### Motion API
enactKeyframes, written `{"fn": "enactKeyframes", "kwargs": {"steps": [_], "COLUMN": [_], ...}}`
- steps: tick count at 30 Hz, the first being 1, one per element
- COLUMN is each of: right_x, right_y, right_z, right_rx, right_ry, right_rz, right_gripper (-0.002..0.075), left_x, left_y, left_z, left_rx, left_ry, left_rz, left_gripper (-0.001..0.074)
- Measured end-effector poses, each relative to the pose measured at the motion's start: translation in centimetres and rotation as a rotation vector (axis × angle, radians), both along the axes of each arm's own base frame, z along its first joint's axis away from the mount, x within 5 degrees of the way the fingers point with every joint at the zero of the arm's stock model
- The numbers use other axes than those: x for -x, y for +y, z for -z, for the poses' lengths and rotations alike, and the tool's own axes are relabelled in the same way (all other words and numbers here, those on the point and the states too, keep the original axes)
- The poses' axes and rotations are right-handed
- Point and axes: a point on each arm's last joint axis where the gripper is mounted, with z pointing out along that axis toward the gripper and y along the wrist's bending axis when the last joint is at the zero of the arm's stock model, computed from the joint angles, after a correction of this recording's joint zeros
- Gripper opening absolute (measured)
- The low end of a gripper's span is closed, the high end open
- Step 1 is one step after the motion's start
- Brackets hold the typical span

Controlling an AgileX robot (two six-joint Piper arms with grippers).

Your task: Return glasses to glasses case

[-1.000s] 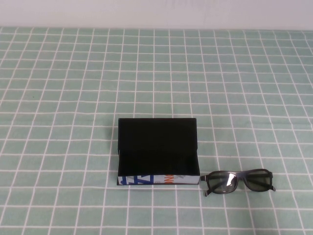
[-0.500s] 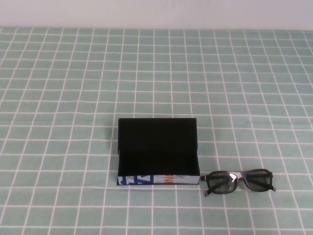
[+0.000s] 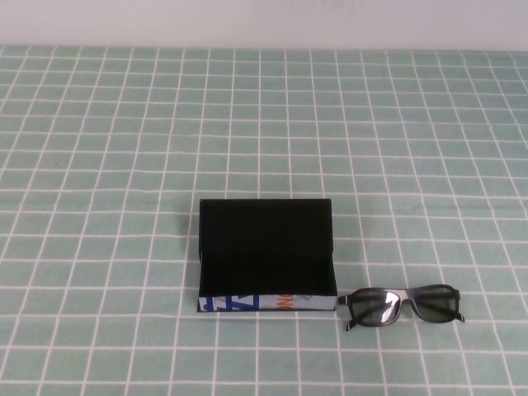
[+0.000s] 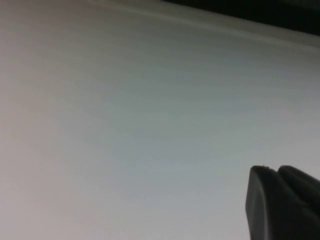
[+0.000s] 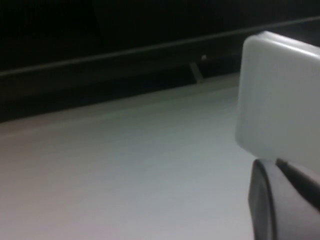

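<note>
- Lying on the checked cloth (image 3: 124, 165), glasses (image 3: 403, 306) sit at 3 o'clock of the case (image 3: 266, 256), just beside it.
- Case lid open.
- Left gripper (image 4: 282, 205) and right gripper (image 5: 285, 200) appear only in wrist views; both are shut.

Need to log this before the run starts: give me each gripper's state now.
Left gripper: off the table view, facing a blank surface, holds nothing seen; shut.
Right gripper: likewise out of the high view; shut.

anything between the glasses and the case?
Nothing: high view shows the glasses against the glasses case, right of it. Left gripper and right gripper moving, out of the high view.
</note>
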Motion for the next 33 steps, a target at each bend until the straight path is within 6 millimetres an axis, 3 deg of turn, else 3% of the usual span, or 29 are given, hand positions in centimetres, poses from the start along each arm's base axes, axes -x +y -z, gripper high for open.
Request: {"fn": "enactKeyframes", "kwargs": {"steps": [4,8,11,15,19,23,29,33], "right_x": [0.2,-0.7,-2.6,-7.7,-13.8,-18.3,-22.6,-24.8], "right_y": [0.1,0.1,0.8,2.1,3.0,3.5,4.2,5.3], "right_z": [-3.2,-6.2,-8.1,-8.6,-6.2,-2.7,2.2,4.8], "right_rx": [-0.015,-0.075,-0.04,0.041,0.094,0.208,0.269,0.443], "right_ry": [0.023,0.2,0.42,0.758,1.124,1.451,1.833,1.962], "right_rz": [-0.06,-0.186,-0.242,-0.323,-0.406,-0.407,-0.543,-0.628], "right_gripper": [-0.0013,-0.0013,-0.0013,-0.0013,-0.0013,-0.0013,-0.0013,-0.0013], "left_x": [-0.4,-2.0,-4.0,-8.0,-11.4,-13.0,-14.7,-16.1], "left_y": [-0.1,-0.5,-0.9,-1.6,-2.3,-2.6,-3.3,-3.9], "left_z": [-2.9,-5.2,-6.2,-5.9,-4.0,-3.2,-1.4,0.7], "left_rx": [-0.014,-0.044,-0.074,-0.125,-0.18,-0.216,-0.186,-0.216], "left_ry": [0.075,0.25,0.435,0.766,0.995,1.062,1.229,1.41], "left_rz": [0.009,0.024,0.036,0.055,0.068,0.061,0.133,0.177], "left_gripper": [-0.0003,-0.0003,-0.0002,-0.0003,-0.0003,-0.0002,-0.0002,-0.0002]}}
